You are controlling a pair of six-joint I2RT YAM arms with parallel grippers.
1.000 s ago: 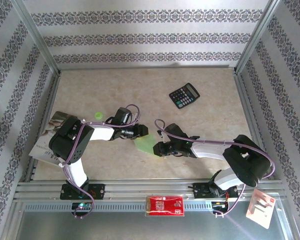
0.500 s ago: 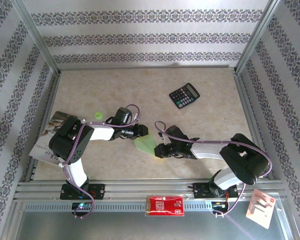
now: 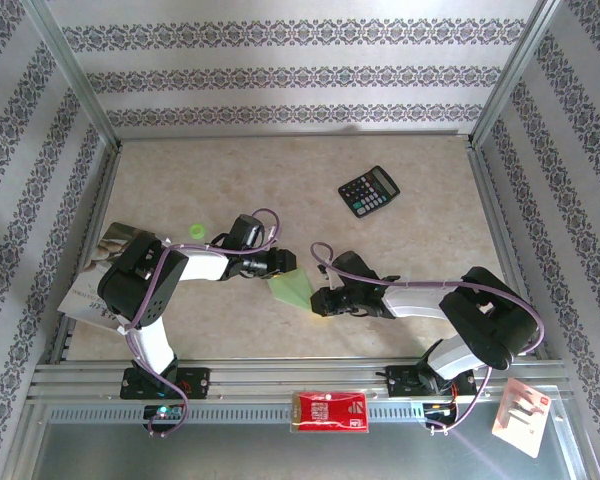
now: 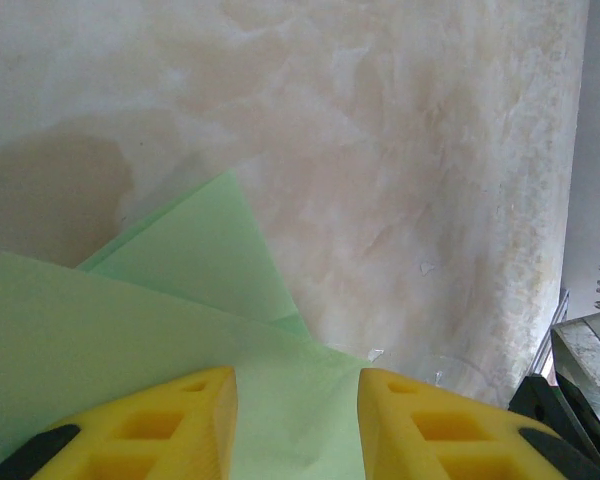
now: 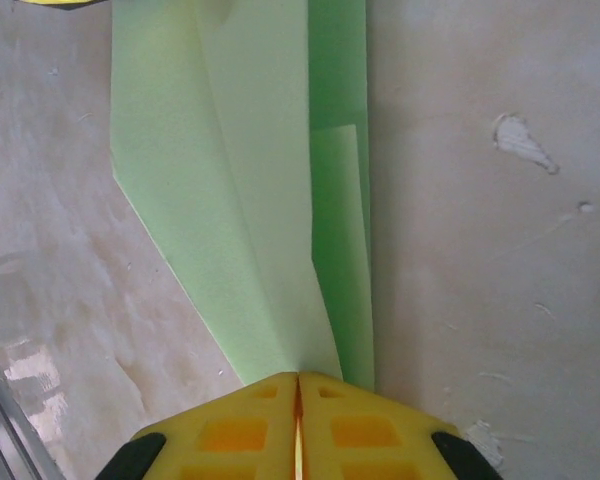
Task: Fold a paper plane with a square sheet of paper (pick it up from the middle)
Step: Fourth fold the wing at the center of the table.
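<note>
Currently placing everything from the black calculator [image 3: 369,191]. Found a small round green dot [image 3: 196,231] well to its left and slightly nearer the arms. Found a printed booklet [image 3: 88,285] farther left again, by the left wall, partly hidden by the left arm. Logged a red-and-white packet [image 3: 330,411] on the metal base rail [image 3: 240,385], much nearer than the calculator and between the two arm bases, plus a white card [image 3: 520,403] at the near right corner. Located the paper plane [image 3: 292,290] nearer than and left of the calculator, well apart from it, low on the table [image 3: 430,240], partly folded with layered flaps and one pointed end. Saw the right gripper [image 5: 298,378] with fingers nearly closed, a slight gap between them, pinching the paper's narrow tip. Saw the left gripper [image 4: 295,385] at the paper's broad end, fingers [image 4: 195,400] partway apart over the green sheet, nothing clamped between them; cannot tell whether touching the paper. Noted both wrists and a looping purple cable [image 3: 325,255] crowding the paper from either side. Recorded open tabletop all round the calculator and beyond it, ending at patterned walls [image 3: 280,70] and frame posts on the left, right and far edges.
</note>
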